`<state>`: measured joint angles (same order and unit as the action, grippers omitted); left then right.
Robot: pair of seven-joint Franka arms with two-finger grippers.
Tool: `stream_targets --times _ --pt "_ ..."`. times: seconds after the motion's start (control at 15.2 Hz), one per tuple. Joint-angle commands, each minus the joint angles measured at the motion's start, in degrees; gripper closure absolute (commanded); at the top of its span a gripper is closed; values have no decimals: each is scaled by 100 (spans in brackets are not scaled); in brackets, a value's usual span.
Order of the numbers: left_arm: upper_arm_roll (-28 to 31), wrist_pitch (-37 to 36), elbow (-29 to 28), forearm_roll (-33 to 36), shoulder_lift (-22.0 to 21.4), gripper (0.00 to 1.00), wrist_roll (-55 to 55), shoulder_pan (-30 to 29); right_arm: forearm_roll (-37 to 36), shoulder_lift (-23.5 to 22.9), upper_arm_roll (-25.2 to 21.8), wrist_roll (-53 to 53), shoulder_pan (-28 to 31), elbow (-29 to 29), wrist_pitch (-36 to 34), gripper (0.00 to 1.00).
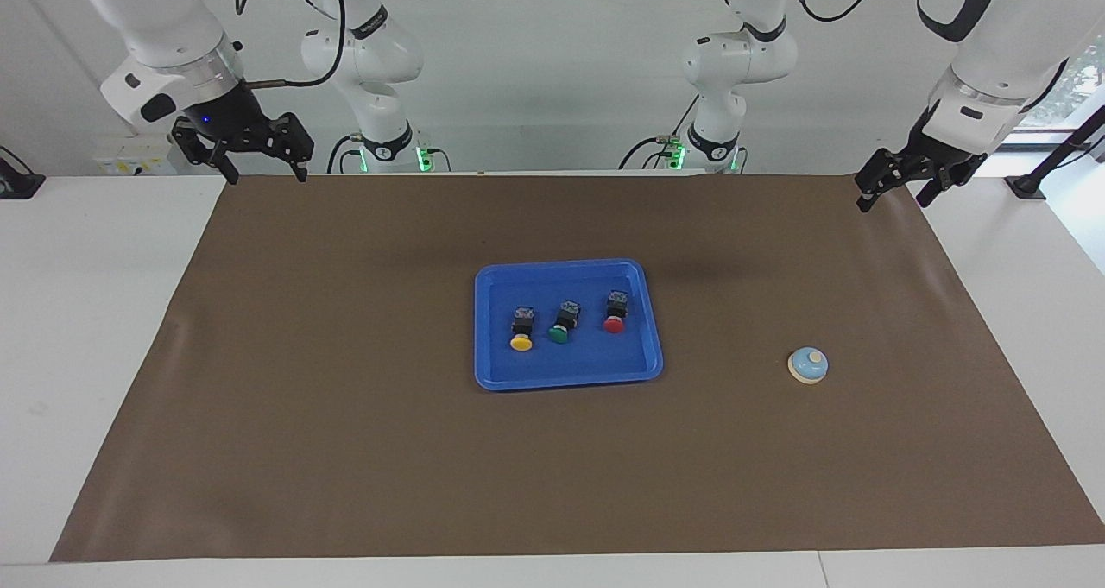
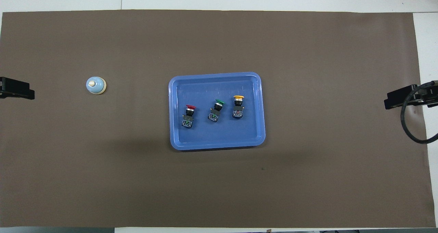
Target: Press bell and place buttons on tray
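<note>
Three buttons lie in a row inside the tray (image 1: 492, 372), well apart from both sets of fingers: the yellow button (image 1: 521, 328) toward the right arm's end, the green button (image 1: 563, 322) in the middle, and the red button (image 1: 615, 312) toward the left arm's end. I see each lying on its side, cap pointing away from the robots. On my facing view the right gripper (image 1: 266, 174) hangs over the corner of the brown mat (image 1: 345, 450) at its arm's end of the table (image 1: 86, 312), fingers apart and empty. At the other corner, the left gripper (image 1: 889, 199) hangs with its fingers apart, holding nothing. Between the tray and the left fingers' end of the mat, the bell (image 1: 808, 365) stands upright, untouched.
</note>
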<state>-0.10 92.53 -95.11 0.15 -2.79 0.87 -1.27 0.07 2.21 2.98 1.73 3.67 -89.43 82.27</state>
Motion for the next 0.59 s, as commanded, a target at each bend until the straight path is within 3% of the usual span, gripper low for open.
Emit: stream_targets --times 0.0,0.53 --pt "579 -112 1 46 -38 0 -43 618 81 105 53 -50 90 -127 26 0" --pt "546 -340 -7 38 -47 0 -25 593 81 105 53 -50 72 -127 26 0"
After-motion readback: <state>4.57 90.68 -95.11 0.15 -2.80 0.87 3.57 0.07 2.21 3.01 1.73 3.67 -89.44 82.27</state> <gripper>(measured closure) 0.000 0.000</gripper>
